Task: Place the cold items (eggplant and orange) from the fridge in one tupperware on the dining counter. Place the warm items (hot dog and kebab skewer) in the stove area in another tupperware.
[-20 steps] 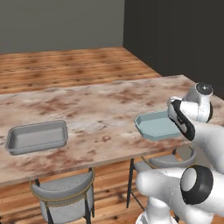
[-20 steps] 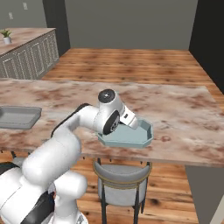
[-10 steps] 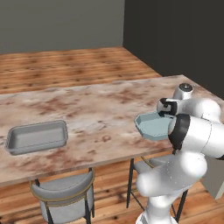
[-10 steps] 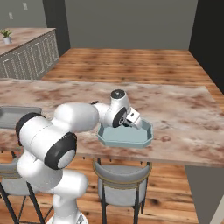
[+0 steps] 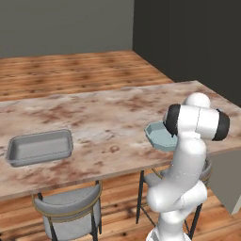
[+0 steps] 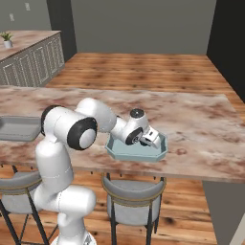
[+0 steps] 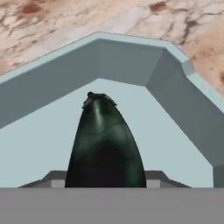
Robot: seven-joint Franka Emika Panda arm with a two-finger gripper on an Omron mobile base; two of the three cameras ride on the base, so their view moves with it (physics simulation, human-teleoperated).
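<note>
Eggplant [image 7: 105, 144]: dark green-black, glossy, tapered body with a small stem cap at its far end; lower centre of the hand view, rising from between the finger tips; jaws pinched on it, one dark tip showing at each side of its base; it lies within the tupperware, though contact with the floor cannot be told.

Tupperware [image 6: 119, 152]: pale blue-grey tray with cut corners and raised rim; centre of the right base view, right of centre in the left base view [image 5: 155, 139]; on the dining counter [image 6: 191, 119], near its front edge.

Gripper [image 6: 152, 139]: over the tray's right part in the right base view, centre right of frame, pointing into the tray.

Another tupperware [image 5: 40, 147]: grey rectangular tray; left of the left base view, on the same counter, well apart from the blue tray.

Stools [image 6: 134, 203]: grey seats below the counter's front edge, lower part of frame.
</note>
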